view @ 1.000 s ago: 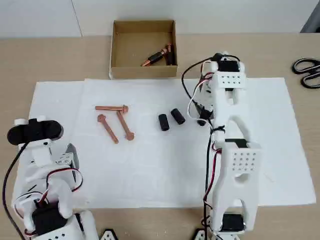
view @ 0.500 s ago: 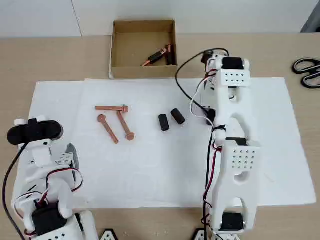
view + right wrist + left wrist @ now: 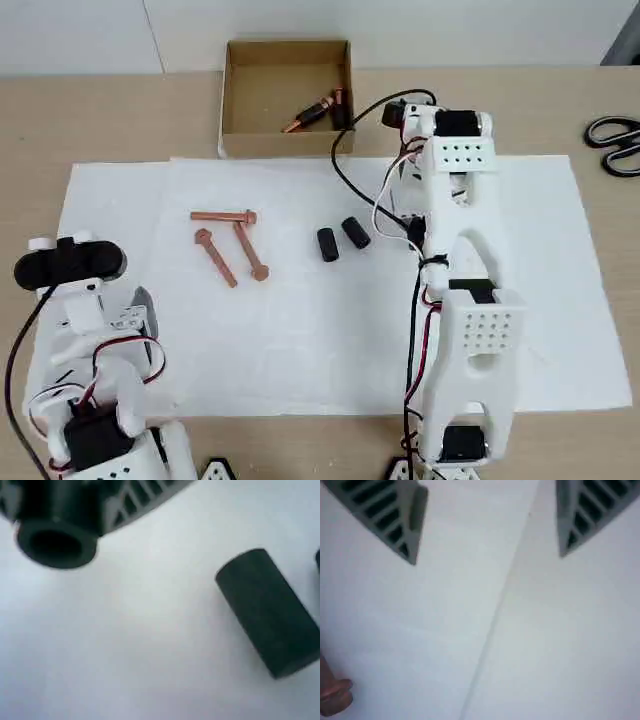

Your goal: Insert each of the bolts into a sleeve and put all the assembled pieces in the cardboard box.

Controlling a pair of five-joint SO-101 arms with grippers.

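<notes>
Evidently the right jaws clench one sleeve (image 3: 57,520) beside the two loose sleeves (image 3: 327,244); the left jaws hang released, nearer the three bolts (image 3: 218,260), which lie far-right of them, mostly near-to-far on the paper (image 3: 300,330).

Bright even light, v. soft shadows

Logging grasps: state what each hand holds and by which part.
Right hand grips a black sleeve by its rear part, open end sticking out. Left hand holds nothing.
</notes>
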